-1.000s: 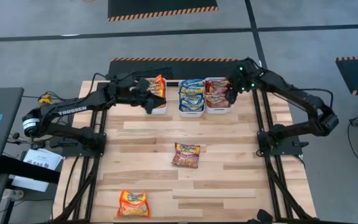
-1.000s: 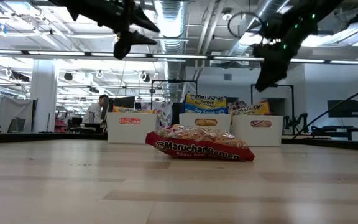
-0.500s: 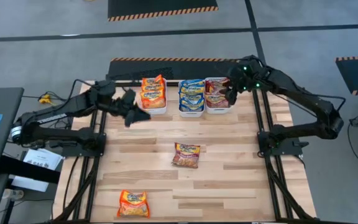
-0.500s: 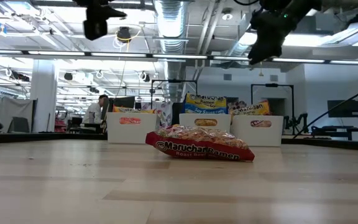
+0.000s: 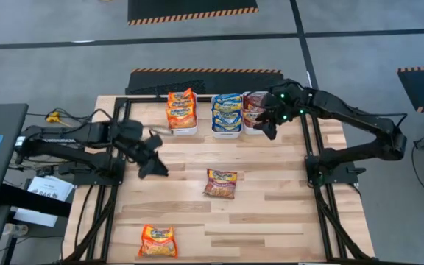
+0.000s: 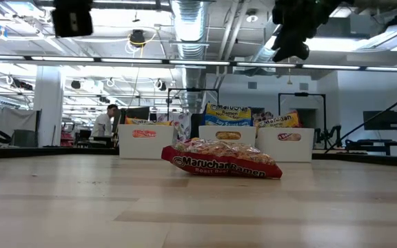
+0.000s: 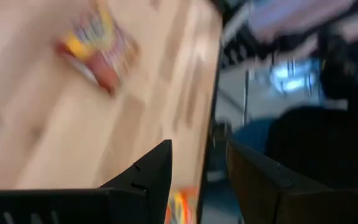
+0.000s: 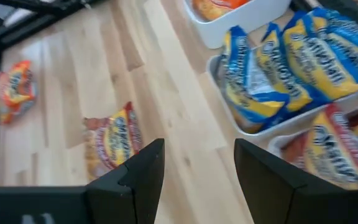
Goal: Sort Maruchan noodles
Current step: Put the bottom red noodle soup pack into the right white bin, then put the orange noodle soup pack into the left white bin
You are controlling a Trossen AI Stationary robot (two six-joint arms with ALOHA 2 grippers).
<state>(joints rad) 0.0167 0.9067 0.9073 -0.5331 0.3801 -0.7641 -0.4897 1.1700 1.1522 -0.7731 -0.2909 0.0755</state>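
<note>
The left gripper (image 5: 155,168) had moved away from the orange bin (image 5: 182,129) toward the front of the table, open and empty. The right gripper (image 5: 266,126) had slid off the red bin (image 5: 255,131), open and empty. An orange packet (image 5: 157,241) lay near the front.

The table (image 5: 271,199) is pale, light-brown wood planks. At twelve o'clock on it, three white bins (image 5: 227,126) hold packets: orange (image 5: 181,109), blue with yellow (image 5: 227,110), and dark red (image 5: 255,107). Near the centre lies a dark red packet with a yellow noodle picture (image 5: 221,183); at seven o'clock, an orange one (image 5: 157,241). Both arms are black. Orange-and-black striped edging (image 5: 205,71) lines the far side.
</note>
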